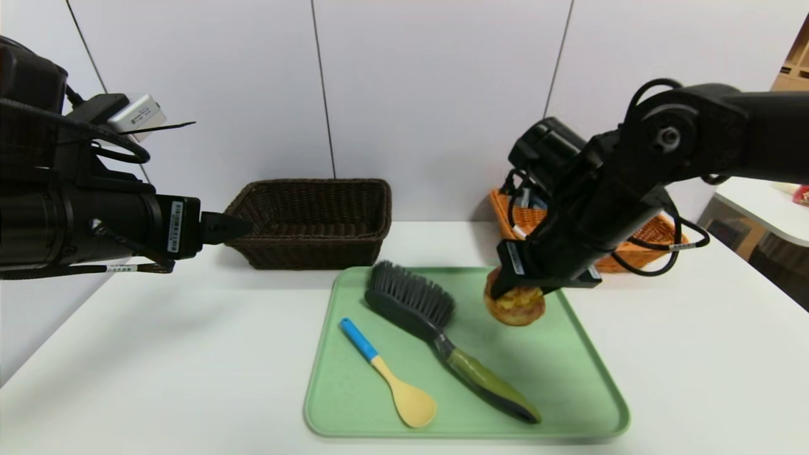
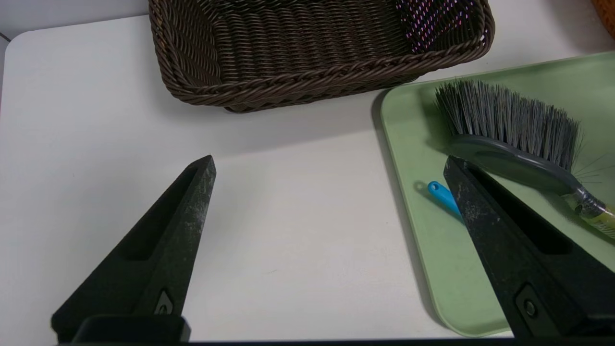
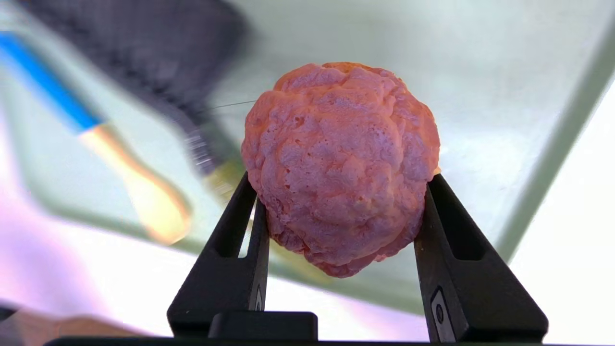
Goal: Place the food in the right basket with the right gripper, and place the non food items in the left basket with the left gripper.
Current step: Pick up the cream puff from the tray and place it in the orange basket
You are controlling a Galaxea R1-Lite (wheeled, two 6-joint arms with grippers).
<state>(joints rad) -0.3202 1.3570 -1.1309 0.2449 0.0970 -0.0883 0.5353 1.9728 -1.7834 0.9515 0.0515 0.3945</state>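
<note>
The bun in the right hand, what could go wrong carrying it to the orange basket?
1. The right hand pinches the bun only by its sides, so it could slip out.
2. The bun looks soft, so a tight squeeze might crush it.
3. The orange basket sits behind the arm and its cables, which could catch the rim.

Right arm hid most of the orange basket (image 1: 638, 253); spoon (image 3: 144, 192) and brush (image 3: 158, 62) blurred in right wrist view
</note>
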